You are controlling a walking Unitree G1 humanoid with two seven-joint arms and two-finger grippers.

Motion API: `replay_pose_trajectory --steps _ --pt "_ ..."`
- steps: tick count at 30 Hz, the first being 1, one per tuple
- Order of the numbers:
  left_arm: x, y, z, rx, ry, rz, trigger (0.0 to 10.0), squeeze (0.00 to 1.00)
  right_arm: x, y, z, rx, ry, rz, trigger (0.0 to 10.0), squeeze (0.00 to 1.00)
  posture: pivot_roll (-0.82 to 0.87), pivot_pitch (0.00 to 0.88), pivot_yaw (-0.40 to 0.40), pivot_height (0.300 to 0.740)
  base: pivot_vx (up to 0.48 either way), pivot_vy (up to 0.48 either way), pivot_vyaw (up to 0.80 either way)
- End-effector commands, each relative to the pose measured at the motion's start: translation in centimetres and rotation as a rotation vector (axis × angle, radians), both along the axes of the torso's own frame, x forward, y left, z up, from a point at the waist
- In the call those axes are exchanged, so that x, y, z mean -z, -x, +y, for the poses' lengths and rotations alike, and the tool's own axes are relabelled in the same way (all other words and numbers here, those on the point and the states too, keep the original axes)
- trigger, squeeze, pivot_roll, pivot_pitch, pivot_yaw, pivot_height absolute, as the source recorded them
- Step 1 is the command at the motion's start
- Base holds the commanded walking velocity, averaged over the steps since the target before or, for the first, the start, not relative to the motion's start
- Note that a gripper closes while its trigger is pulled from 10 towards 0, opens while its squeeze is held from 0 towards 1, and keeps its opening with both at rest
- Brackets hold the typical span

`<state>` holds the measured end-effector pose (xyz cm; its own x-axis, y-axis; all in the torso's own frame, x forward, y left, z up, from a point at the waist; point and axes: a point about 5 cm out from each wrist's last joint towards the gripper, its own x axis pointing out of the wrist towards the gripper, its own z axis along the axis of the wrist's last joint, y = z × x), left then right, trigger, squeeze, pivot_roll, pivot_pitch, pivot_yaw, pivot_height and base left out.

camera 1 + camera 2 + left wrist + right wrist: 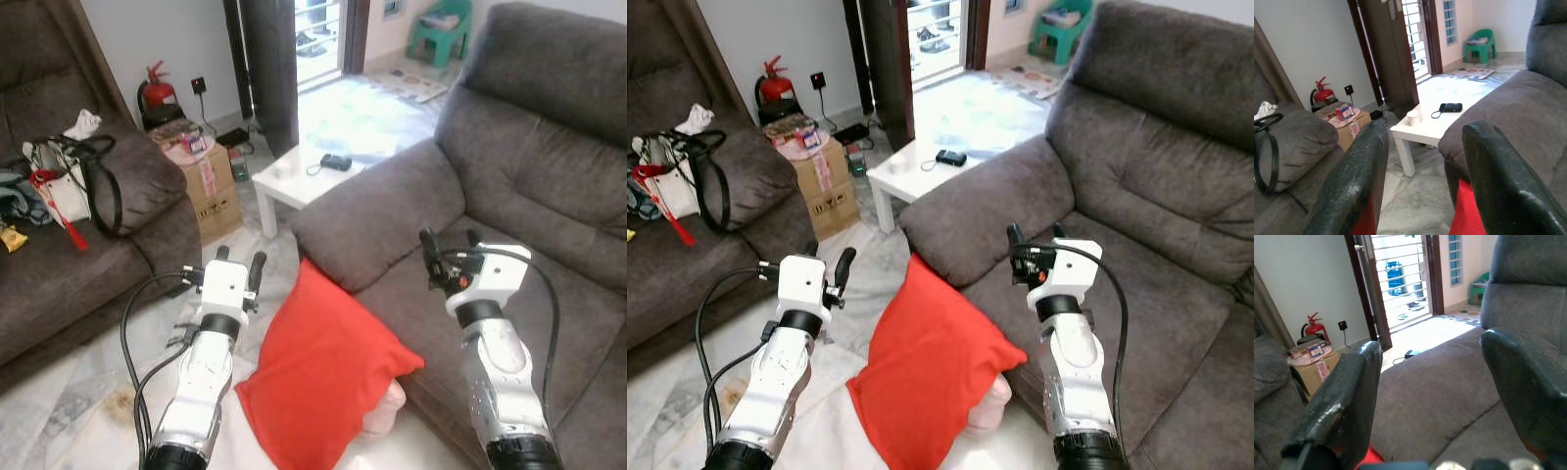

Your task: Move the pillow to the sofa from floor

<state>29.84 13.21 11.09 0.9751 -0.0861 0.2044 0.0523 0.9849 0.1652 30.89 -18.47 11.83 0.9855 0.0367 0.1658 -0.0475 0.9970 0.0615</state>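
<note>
Your pillow [318, 367] leans on the sofa [549, 196] front, floor-side, between both arms, long axis climbing toward the armrest. Left gripper [238, 262] and right gripper [449, 245] both gape empty; the left looks nearer.

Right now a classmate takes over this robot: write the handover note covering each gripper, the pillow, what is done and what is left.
Left gripper: fingers open, holding nothing, raised beside the pillow's upper corner.
Right gripper: fingers open, holding nothing, above the sofa seat.
Red pillow: on the floor, leaning against the sofa's front edge, between the two arms.
Done: robot stands at the pillow, arms either side.
Left: grasp the pillow, lift it, set it on the seat.
</note>
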Motion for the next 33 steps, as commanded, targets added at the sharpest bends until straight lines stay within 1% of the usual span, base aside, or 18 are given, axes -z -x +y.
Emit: replay_pose_trajectory --steps 1,20,33 --pt "0.03 -0.07 0.14 0.001 0.006 0.008 10.0 0.0 0.19 0.02 0.2 -0.01 0.003 0.005 10.0 0.0 -0.11 0.067 0.028 0.74 0.281 0.0 0.0" --pt "0.08 -0.09 0.2 -0.002 0.003 0.009 10.0 0.0 0.28 0.02 0.31 -0.019 0.025 0.009 10.0 0.0 -0.11 0.067 0.028 0.74 0.283 0.0 0.0" --pt "0.64 0.09 -0.07 0.02 -0.004 0.032 10.0 0.0 0.94 0.13 0.18 -0.021 0.01 0.032 10.0 0.0 -0.11 0.066 0.027 0.74 0.0 0.0 0.0"
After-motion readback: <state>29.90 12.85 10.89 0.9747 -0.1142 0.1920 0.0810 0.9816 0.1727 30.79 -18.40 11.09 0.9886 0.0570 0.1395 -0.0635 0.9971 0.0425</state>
